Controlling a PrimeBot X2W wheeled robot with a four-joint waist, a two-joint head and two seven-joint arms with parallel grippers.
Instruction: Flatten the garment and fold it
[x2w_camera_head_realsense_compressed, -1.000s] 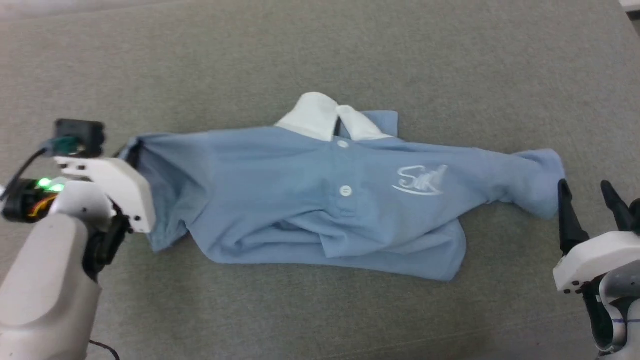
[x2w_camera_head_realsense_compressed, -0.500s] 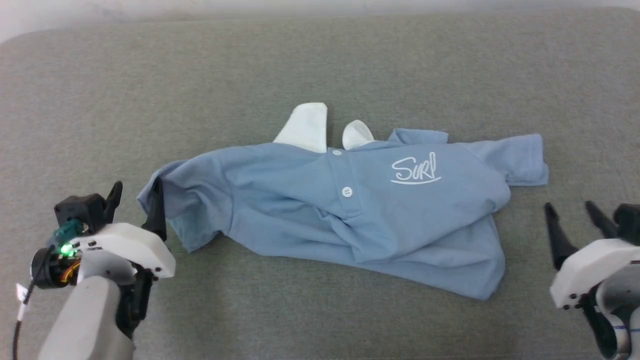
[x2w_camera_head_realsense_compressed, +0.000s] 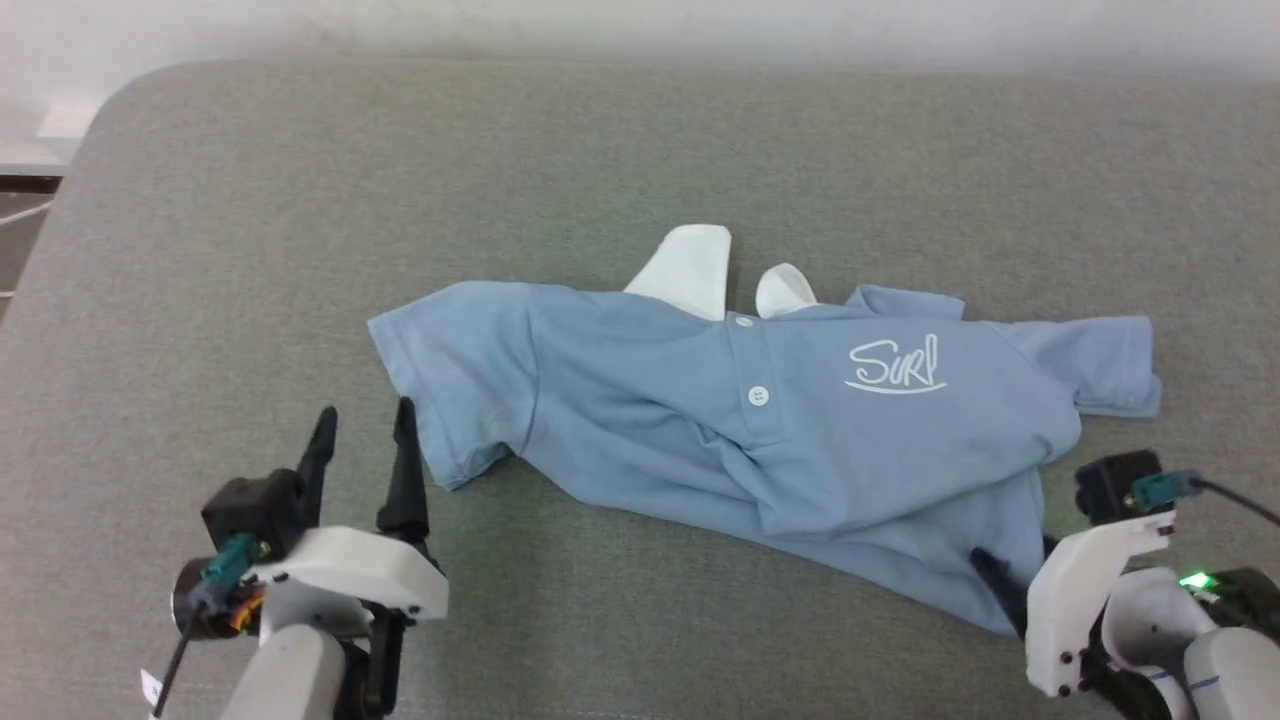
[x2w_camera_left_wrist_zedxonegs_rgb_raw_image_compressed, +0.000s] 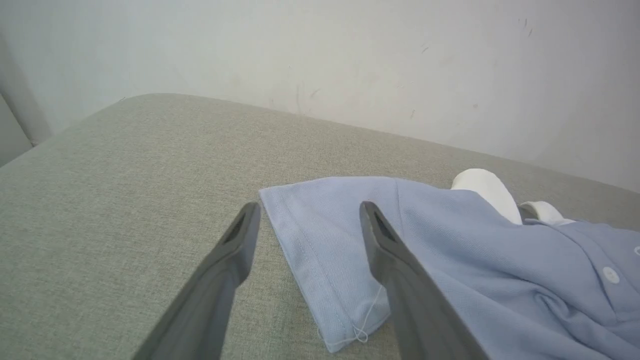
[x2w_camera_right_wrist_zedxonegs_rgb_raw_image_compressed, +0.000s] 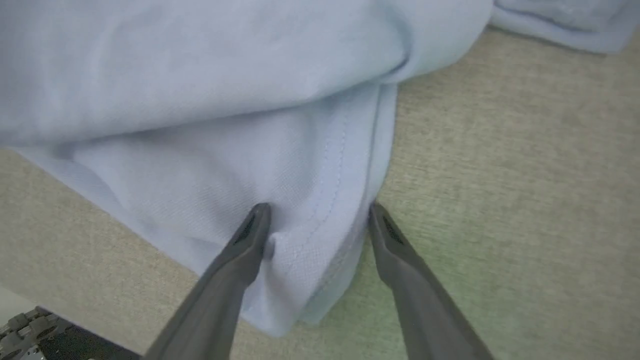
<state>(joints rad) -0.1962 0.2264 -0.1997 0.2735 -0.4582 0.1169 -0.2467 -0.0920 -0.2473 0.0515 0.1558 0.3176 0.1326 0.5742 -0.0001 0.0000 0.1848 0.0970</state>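
Light blue short-sleeved polo shirt (x2w_camera_head_realsense_compressed: 640, 400) of soft knit, lying chest-up at the middle of the grey fabric-covered table (x2w_camera_head_realsense_compressed: 250, 250). Its white collar (x2w_camera_head_realsense_compressed: 690, 270) is far, and its lower body is bunched toward the near right. Left gripper (x2w_camera_head_realsense_compressed: 364, 410) released, empty, just beside the left sleeve (x2w_camera_head_realsense_compressed: 450, 380). Right gripper (x2w_camera_right_wrist_zedxonegs_rgb_raw_image_compressed: 317, 206) open, its 2 fingers straddling the near-right hem corner (x2w_camera_right_wrist_zedxonegs_rgb_raw_image_compressed: 300, 280). The cloth is probably light, limp and non-slippery, so it is best pinched at stitched hems and corners.

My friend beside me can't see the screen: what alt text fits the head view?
A rumpled light blue polo shirt lies chest-up on a grey padded surface, white collar pointing away. The open left gripper sits off one sleeve; the right gripper is at the shirt's lower hem corner.
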